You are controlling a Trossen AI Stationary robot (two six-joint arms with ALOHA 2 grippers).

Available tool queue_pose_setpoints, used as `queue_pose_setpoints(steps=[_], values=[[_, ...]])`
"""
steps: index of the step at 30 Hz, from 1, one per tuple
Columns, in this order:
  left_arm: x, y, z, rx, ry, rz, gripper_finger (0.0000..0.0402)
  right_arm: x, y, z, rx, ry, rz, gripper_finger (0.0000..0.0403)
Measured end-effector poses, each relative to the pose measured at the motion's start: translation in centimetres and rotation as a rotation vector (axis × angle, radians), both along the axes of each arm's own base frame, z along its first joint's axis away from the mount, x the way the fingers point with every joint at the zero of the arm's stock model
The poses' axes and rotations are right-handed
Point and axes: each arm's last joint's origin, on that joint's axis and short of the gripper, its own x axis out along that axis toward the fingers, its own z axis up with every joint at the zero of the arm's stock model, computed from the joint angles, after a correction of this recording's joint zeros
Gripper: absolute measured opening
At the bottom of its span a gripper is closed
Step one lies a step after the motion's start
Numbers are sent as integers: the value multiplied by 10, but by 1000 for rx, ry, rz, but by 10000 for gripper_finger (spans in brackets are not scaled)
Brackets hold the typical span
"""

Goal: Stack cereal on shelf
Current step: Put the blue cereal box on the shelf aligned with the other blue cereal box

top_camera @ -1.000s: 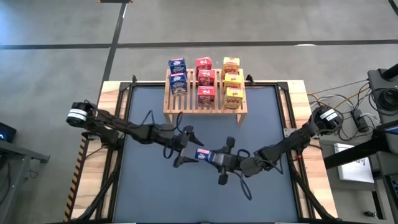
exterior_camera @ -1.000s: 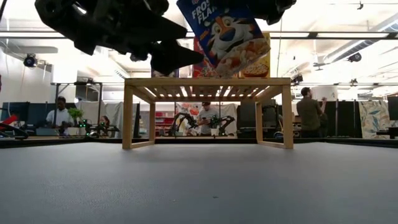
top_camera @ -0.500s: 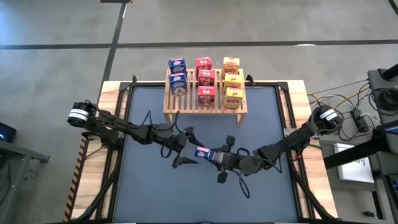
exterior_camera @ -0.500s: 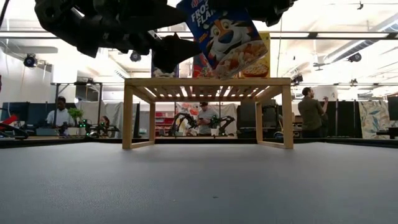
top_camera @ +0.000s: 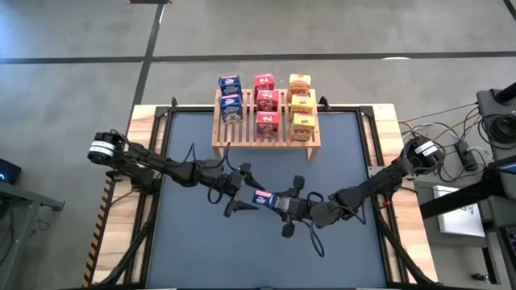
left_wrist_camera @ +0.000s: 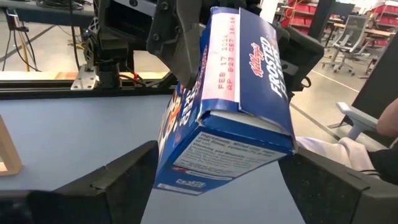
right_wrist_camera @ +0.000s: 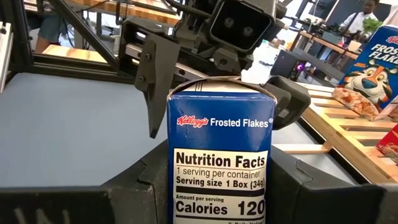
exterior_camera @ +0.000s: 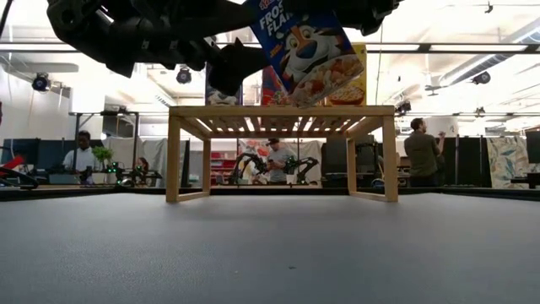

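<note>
Above mid-bench, the right tool [top_camera: 278, 203] grips a blue cereal box [top_camera: 262, 198] aloft, its long axis pointing at the left tool [top_camera: 239, 190], whose spread fingers flank it without contact, the shelf [top_camera: 266, 138] lying beyond.

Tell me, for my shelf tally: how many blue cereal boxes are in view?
3: two on the shelf, at its left end; one held by the right gripper above the mat.

Straight down over the whole tabletop [top_camera: 258, 242]; level from tabletop height toward the shelf [exterior_camera: 283, 114]; close from each wrist onto the shared blue cereal box [left_wrist_camera: 230, 106].
</note>
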Motion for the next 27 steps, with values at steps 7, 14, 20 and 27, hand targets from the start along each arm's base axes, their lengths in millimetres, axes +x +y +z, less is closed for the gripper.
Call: queue_pose_setpoints(steps=[7,14,20,27], values=[[0,0,0,6,-2,0,273,0,0,0,6,-1,-1,164],[0,0,0,10,-3,1,235,0,0,-1,8,2,0,164],[0,0,0,20,-6,2,217,0,0,-1,21,-1,-4,164],[0,0,0,24,-6,4,215,0,0,-1,29,-3,-5,170]])
